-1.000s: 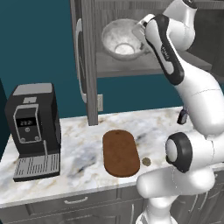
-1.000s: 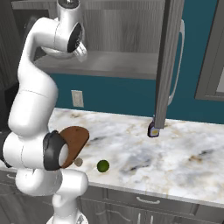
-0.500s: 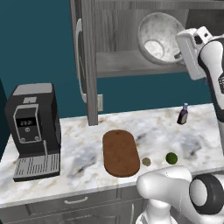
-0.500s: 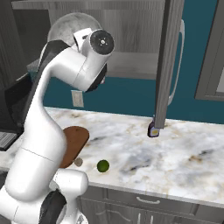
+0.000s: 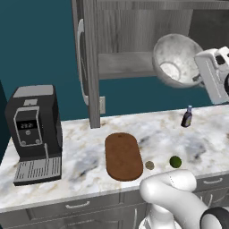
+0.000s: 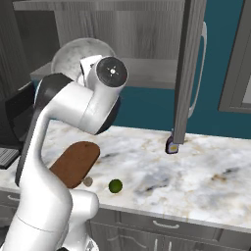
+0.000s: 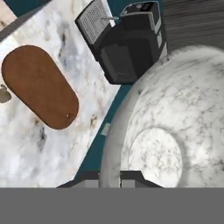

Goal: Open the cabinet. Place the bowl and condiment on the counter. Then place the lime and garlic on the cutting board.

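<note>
The marbled white-grey bowl [image 5: 175, 59] hangs tilted in the air in front of the open cabinet [image 5: 129, 42], to the right of its shelf. My gripper [image 5: 197, 80] is shut on the bowl's rim [image 7: 111, 170], which runs between my two fingertips. The condiment [image 5: 186, 117] bottle stands on the counter [image 5: 80, 161] below the bowl, and it sits under the right door's lower end [image 6: 171, 145]. The reddish-brown cutting board [image 5: 124, 156] lies bare. Just right of it on the counter rest the garlic [image 5: 150, 165] and the lime [image 5: 175, 161].
A black coffee machine [image 5: 33, 129] stands at the counter's left end. The left cabinet door [image 5: 88, 67] and the right cabinet door [image 6: 188, 68] swing out over the counter. Grey drawers [image 6: 171, 225] run under the counter's front edge.
The bowl has left the cabinet shelf, carried right and slightly down in the left base view. The arm swung with it, uncovering the bottle and lime.
</note>
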Controlling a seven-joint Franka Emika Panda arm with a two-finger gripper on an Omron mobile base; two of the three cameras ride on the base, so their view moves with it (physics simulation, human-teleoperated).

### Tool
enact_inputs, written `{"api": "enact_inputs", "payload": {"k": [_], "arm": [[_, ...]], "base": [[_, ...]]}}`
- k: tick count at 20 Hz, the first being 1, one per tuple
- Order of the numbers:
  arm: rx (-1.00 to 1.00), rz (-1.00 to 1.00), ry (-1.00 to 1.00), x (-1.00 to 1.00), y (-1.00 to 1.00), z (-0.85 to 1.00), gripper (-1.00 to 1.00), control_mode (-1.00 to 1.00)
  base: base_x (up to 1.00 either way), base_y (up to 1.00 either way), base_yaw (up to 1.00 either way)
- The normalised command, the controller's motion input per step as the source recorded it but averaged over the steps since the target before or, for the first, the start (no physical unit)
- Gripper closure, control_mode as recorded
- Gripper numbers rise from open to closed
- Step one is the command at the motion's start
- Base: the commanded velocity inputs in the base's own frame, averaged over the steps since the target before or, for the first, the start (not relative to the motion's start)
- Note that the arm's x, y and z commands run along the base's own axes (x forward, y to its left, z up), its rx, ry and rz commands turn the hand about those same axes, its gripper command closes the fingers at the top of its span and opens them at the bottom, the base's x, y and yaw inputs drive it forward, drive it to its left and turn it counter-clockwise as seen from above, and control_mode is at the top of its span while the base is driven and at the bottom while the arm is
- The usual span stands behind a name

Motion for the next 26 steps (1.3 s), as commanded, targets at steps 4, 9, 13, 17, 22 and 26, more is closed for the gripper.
{"api": "enact_inputs", "payload": {"k": [4,9,13,17,22,26], "arm": [[0.00,-0.10,0.34,-0.35,-0.37,-0.51,1.00,-1.00],[0.00,-0.13,0.30,-0.10,-0.41,-0.64,1.00,-1.00],[0.00,-0.17,0.27,0.00,-0.33,-0.75,1.00,-1.00],[0.00,-0.18,0.26,0.16,-0.31,-0.87,1.00,-1.00],[0.00,-0.15,0.25,0.30,-0.45,-0.86,1.00,-1.00],[0.00,-0.11,0.27,0.27,-0.70,-0.76,1.00,-1.00]], "base": [[0.00,0.00,0.00],[0.00,0.00,0.00],[0.00,0.00,0.00],[0.00,0.00,0.00],[0.00,0.00,0.00],[0.00,0.00,0.00]]}}
